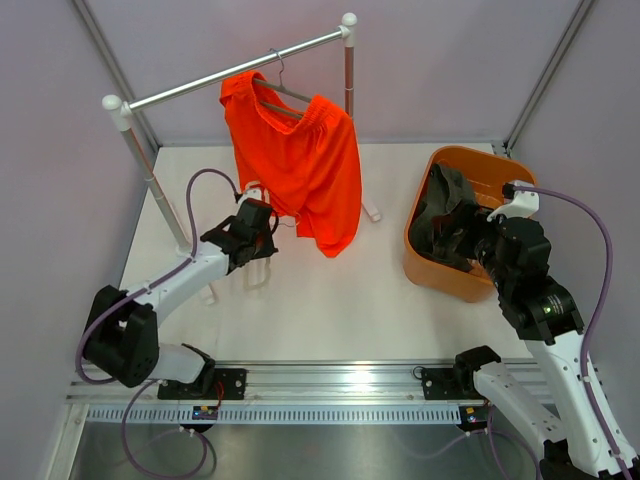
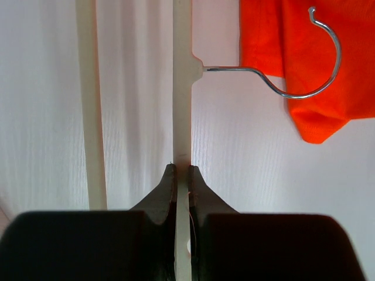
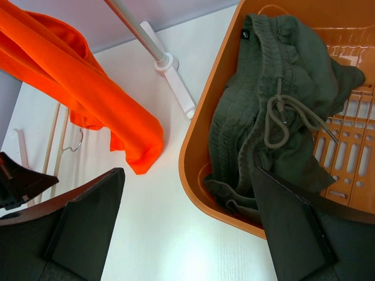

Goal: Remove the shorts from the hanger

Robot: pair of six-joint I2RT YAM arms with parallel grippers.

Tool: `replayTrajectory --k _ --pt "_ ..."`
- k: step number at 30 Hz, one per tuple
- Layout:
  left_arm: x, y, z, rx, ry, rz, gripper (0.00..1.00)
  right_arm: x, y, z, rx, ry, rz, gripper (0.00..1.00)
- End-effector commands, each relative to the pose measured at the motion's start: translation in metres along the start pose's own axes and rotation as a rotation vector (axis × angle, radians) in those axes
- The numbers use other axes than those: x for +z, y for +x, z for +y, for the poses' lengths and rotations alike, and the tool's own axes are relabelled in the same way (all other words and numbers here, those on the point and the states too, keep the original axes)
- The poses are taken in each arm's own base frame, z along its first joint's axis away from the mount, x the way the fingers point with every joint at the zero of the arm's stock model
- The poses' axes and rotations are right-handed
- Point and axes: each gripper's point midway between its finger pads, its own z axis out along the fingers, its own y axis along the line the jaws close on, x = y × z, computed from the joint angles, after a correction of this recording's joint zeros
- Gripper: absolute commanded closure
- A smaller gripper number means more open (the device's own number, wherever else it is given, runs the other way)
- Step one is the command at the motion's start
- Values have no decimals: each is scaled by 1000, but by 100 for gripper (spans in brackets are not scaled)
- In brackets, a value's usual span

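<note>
The left gripper point(image 1: 256, 238), left of centre in the overhead view, is clenched on a cream hanger point(image 1: 258, 272). Its wrist view shows both fingers point(image 2: 167, 193) pinching the pale bar point(image 2: 182, 117), and that hanger's wire hook point(image 2: 234, 69) curves across the upper right of the frame in front of orange cloth.

The right gripper point(image 1: 462, 232), at the right of the overhead view, hangs over the near rim of an orange basket point(image 1: 440, 275). Its wrist view shows the fingers point(image 3: 88, 222) spread wide and holding nothing. Between and beyond them lies a dark green garment point(image 3: 263, 105) with a drawstring, heaped inside the basket.

Further back on the white table point(image 1: 330, 310), the shorts point(image 1: 300, 170) hang at upper centre, waistband on the dark grey hanger point(image 1: 283, 93). The hanger's hook is over the metal rail point(image 1: 200, 82), which slants across the top of the frame. One leg droops lowest at centre, just beside the left gripper but apart from it. In the right wrist view the shorts fill the upper left
</note>
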Motion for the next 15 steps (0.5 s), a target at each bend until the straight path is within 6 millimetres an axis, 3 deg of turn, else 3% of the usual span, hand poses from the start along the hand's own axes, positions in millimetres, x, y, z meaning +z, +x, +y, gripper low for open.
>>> replayTrajectory --k 1,5,15 --pt "-22 -3 -6 -22 72 -27 100 -2 -10 -1 8 12 -33 1" --pt "-49 -8 -9 -59 138 -65 100 -1 -9 0 8 9 -27 0" --pt "-93 -27 -15 -136 236 -154 100 -2 -8 -1 12 15 -23 1"
